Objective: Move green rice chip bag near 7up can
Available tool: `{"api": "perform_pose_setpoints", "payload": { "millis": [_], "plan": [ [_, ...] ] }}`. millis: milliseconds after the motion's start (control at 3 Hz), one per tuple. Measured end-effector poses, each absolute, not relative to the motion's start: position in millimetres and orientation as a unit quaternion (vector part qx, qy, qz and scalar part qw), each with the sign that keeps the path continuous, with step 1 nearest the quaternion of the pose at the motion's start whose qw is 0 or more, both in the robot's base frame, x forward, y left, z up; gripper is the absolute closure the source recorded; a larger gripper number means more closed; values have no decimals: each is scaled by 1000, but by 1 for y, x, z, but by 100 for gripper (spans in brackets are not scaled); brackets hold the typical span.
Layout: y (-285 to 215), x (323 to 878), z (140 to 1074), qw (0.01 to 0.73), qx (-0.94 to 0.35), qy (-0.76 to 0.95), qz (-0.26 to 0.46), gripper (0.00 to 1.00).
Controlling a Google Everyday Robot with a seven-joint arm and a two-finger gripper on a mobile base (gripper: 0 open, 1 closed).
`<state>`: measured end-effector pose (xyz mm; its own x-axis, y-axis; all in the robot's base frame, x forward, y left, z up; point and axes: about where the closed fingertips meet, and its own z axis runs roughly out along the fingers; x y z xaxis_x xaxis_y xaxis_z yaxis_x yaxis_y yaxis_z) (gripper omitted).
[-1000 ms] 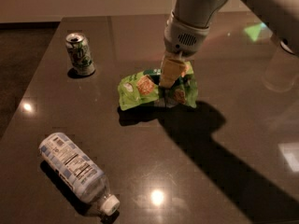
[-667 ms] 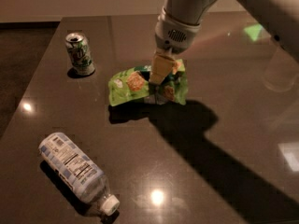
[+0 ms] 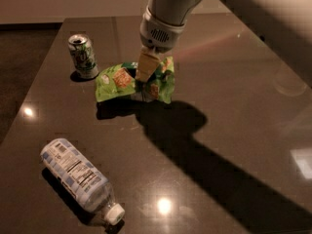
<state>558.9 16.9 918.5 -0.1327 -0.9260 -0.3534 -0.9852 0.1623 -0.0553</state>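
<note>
We see our gripper point(image 3: 145, 78) above the middle of the dark glossy table point(image 3: 229, 111), reaching down from the pale arm point(image 3: 165, 13) that enters at the top. It is clenched on the green chip bag point(image 3: 113, 78), pinching the crumpled pouch near its upper edge, right of its middle. The bag lies sideways, its left end pointing at the soda can point(image 3: 83, 56). The can stands upright near the table's far left corner, just beside the bag but apart from it. A water bottle point(image 3: 78, 178) lies on its side at the near left, well apart from both, cap toward us
</note>
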Motion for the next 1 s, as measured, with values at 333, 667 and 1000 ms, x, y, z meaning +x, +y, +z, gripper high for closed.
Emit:
{"api": "perform_pose_setpoints", "payload": {
  "millis": [333,667,1000],
  "plan": [
    [24,574,918,171,-636,748,85,100],
    [29,584,920,187,-634,746,79,84],
    [36,591,921,198,-633,744,80,62]
  ]
}}
